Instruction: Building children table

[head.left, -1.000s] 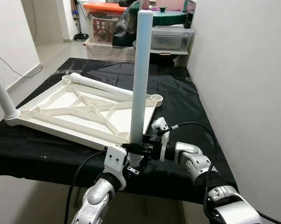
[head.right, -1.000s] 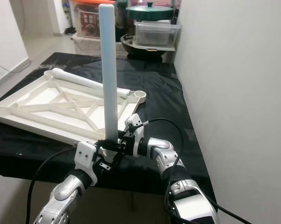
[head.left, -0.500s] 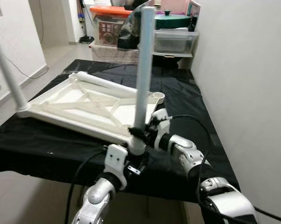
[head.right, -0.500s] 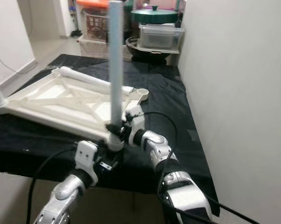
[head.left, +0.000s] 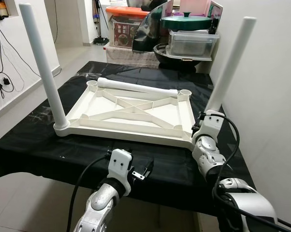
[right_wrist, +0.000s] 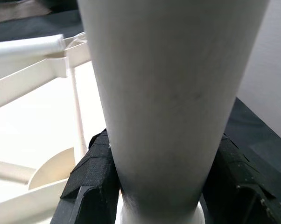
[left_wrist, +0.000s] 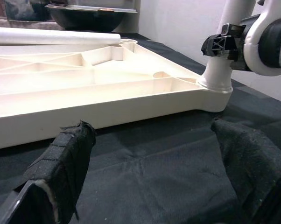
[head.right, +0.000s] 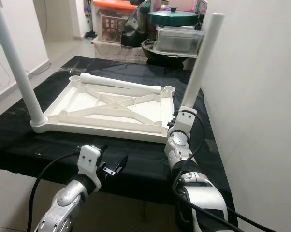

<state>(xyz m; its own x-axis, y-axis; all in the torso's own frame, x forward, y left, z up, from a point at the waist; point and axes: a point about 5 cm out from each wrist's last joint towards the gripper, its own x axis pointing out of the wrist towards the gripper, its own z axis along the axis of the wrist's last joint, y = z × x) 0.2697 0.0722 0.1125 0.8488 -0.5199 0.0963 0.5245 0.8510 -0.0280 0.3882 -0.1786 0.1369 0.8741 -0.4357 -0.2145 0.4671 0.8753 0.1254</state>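
No text, label, brand or number can be read anywhere.

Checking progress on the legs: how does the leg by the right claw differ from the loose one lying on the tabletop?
The near-right leg stands in its corner socket, leaning outward to the right; the loose leg lies flat along the far edge of the tabletop. The right claw grips the standing leg's base; nothing holds the loose one. Both are plain white tubes.

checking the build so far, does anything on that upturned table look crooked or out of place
Yes. The leg at the near right corner, gripped by the right tool, leans outward to the right instead of standing upright. A loose leg also lies across the far edge of the tabletop, with both far sockets unfilled.
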